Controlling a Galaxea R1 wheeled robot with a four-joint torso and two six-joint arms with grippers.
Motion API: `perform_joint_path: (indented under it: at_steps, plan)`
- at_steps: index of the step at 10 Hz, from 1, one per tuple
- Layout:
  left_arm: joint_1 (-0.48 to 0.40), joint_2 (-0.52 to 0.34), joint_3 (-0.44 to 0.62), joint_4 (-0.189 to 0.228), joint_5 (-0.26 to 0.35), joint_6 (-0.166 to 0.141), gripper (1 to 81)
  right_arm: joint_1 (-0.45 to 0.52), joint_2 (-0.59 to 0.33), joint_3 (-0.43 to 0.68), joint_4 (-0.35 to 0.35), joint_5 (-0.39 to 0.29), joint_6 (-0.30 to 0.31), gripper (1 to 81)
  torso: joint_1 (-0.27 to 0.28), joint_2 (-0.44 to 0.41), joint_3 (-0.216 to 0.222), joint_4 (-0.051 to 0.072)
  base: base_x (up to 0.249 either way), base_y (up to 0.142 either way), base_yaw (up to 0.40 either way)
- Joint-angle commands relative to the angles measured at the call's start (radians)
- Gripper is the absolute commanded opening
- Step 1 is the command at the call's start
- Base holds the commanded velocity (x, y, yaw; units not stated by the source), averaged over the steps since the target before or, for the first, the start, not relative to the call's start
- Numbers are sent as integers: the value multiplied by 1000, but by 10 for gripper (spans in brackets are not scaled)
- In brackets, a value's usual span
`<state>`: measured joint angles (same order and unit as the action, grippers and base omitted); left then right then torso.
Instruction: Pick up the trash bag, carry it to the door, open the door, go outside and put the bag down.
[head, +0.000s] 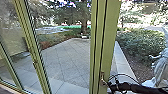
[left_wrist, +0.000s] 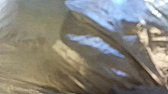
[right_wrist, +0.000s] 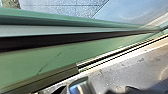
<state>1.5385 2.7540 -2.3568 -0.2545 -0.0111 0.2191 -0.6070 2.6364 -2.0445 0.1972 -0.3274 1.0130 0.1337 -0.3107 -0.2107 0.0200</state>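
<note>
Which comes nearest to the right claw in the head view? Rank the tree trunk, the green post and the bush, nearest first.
From the right claw:
1. Green post, right beside it, slightly to its left.
2. Bush, outside, to the right.
3. Tree trunk, past the paving, left of the post.

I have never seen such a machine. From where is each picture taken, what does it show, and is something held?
These come from a two-armed robot on wheels. The head view looks forward past thick green frames to a paved yard; the black right arm reaches towards a small handle. The left wrist view shows what is probably the trash bag, shiny creased plastic; whether it is gripped, I cannot tell. The right wrist view looks along a green frame.
</note>
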Motion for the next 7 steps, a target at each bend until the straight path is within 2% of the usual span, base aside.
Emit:
perform_joint_path:
  at_steps: [1,7]
  plan:
    - [-39,-20,8,-5,66,3,10,16,27,-20,-39,-170,15,811,0,0,-42,0,0,0,0]
    - [-37,-26,8,-3,66,5,10,35,24,-34,-38,-140,15,811,-4,-3,-163,-1,0,0,0]
